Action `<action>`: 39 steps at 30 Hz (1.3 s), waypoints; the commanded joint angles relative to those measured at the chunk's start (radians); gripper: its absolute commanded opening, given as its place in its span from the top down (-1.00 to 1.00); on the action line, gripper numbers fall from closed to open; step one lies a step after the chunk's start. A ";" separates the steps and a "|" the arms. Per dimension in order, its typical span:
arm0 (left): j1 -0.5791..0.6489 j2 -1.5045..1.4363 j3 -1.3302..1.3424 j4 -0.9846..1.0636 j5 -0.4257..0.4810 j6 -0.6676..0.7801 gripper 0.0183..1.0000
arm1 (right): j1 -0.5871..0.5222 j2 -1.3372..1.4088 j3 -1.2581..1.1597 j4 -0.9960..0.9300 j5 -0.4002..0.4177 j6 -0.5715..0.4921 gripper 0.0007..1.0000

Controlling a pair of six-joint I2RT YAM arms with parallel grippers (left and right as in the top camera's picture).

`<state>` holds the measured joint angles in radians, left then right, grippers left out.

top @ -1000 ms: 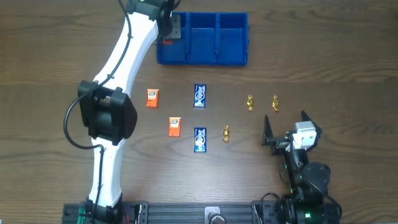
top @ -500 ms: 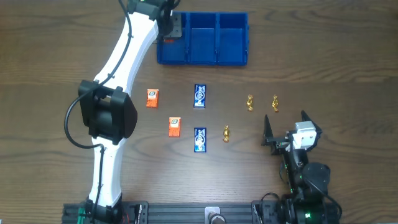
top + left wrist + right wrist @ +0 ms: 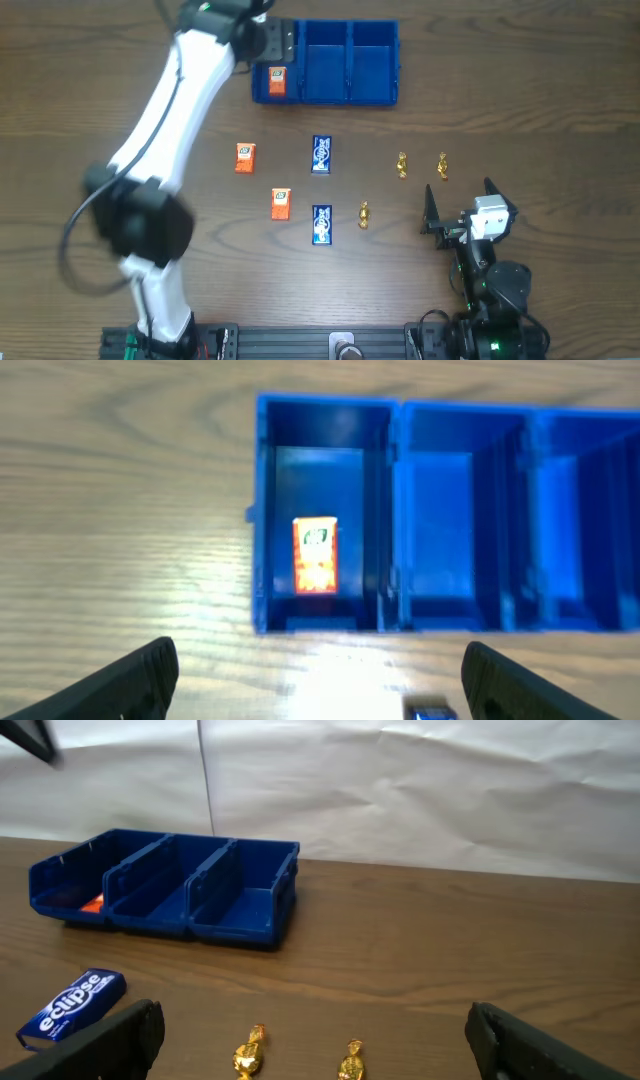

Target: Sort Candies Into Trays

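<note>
You have one small orange candy box lying flat in the leftmost compartment of the blue three-compartment plastic tray, at the upper middle of the top view. Your left claw hangs above the tray's left end, its fingers spread wide with nothing between them. Below the tray, on the wooden bench, lie two more orange boxes, two blue candy packs and, toward the right, three gold-wrapped candies. Your right claw sits at the lower right near the gold ones, fingers apart and empty.
</note>
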<state>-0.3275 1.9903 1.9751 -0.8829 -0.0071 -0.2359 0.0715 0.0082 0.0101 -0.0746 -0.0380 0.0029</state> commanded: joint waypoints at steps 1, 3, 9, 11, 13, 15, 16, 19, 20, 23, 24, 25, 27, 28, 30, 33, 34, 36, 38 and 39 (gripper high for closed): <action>0.006 -0.253 -0.442 0.101 -0.003 -0.058 -0.81 | 0.006 -0.005 -0.002 -0.005 -0.006 -0.011 -1.00; 0.006 -0.304 -0.604 0.160 0.004 -0.076 -0.80 | 0.006 -0.005 -0.002 -0.005 -0.005 -0.011 -1.00; 0.006 -0.318 -0.920 0.341 0.008 -0.083 -0.76 | 0.006 -0.005 -0.002 -0.005 -0.005 -0.011 -1.00; 0.007 -0.306 -0.975 0.380 0.006 -0.082 -0.73 | 0.006 -0.005 -0.002 -0.005 -0.005 -0.012 -1.00; 0.007 -0.291 -1.002 0.401 -0.004 -0.073 -0.69 | 0.006 -0.005 -0.002 -0.005 -0.005 -0.011 -1.00; 0.007 -0.274 -1.008 0.416 -0.004 -0.057 -0.70 | 0.006 -0.005 -0.002 -0.005 -0.005 -0.012 -1.00; 0.007 -0.266 -1.008 0.426 -0.005 -0.055 -0.70 | 0.006 -0.005 -0.002 -0.005 -0.005 -0.012 -1.00; 0.008 -0.251 -1.007 0.462 -0.018 -0.048 -0.70 | 0.006 -0.005 -0.002 -0.005 -0.005 -0.012 -1.00; 0.008 -0.250 -1.007 0.468 -0.023 -0.045 -0.70 | 0.006 -0.005 -0.002 -0.005 -0.005 -0.011 -1.00; 0.009 -0.245 -1.007 0.481 -0.024 -0.021 -0.69 | 0.006 -0.005 -0.002 -0.005 -0.005 -0.011 -1.00; 0.011 -0.242 -1.007 0.484 -0.026 -0.012 -0.69 | 0.006 -0.005 -0.002 -0.005 -0.005 -0.012 -1.00; 0.014 -0.237 -1.007 0.490 -0.024 0.002 -0.69 | 0.006 -0.005 -0.002 -0.005 -0.006 -0.011 -1.00; 0.024 -0.223 -0.995 0.492 -0.013 0.032 -0.68 | 0.006 -0.005 -0.002 -0.005 -0.006 -0.011 -1.00; 0.029 -0.216 -0.988 0.490 -0.006 0.039 -0.68 | 0.006 -0.005 -0.002 -0.005 -0.005 -0.012 -1.00; 0.043 -0.195 -0.960 0.472 0.013 0.055 -0.68 | 0.006 -0.005 -0.002 -0.005 -0.005 -0.012 -1.00; 0.050 -0.161 -0.908 0.426 0.016 0.060 -0.68 | 0.006 -0.005 -0.002 -0.005 -0.005 -0.012 -1.00; 0.050 -0.151 -0.895 0.416 0.017 0.062 -0.68 | 0.006 -0.005 -0.002 -0.005 -0.005 -0.012 -1.00; 0.044 -0.135 -0.876 0.409 0.024 0.066 -0.67 | 0.006 -0.005 -0.002 -0.005 -0.005 -0.011 -1.00; 0.036 -0.126 -0.868 0.409 0.026 0.065 -0.67 | 0.006 -0.005 -0.002 -0.005 -0.005 -0.011 -1.00; 0.032 -0.123 -0.867 0.410 0.026 0.064 -0.64 | 0.006 -0.005 -0.002 -0.005 -0.005 -0.012 -1.00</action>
<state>-0.2832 1.8458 1.0782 -0.4675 0.0025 -0.1959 0.0715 0.0082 0.0101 -0.0738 -0.0380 0.0029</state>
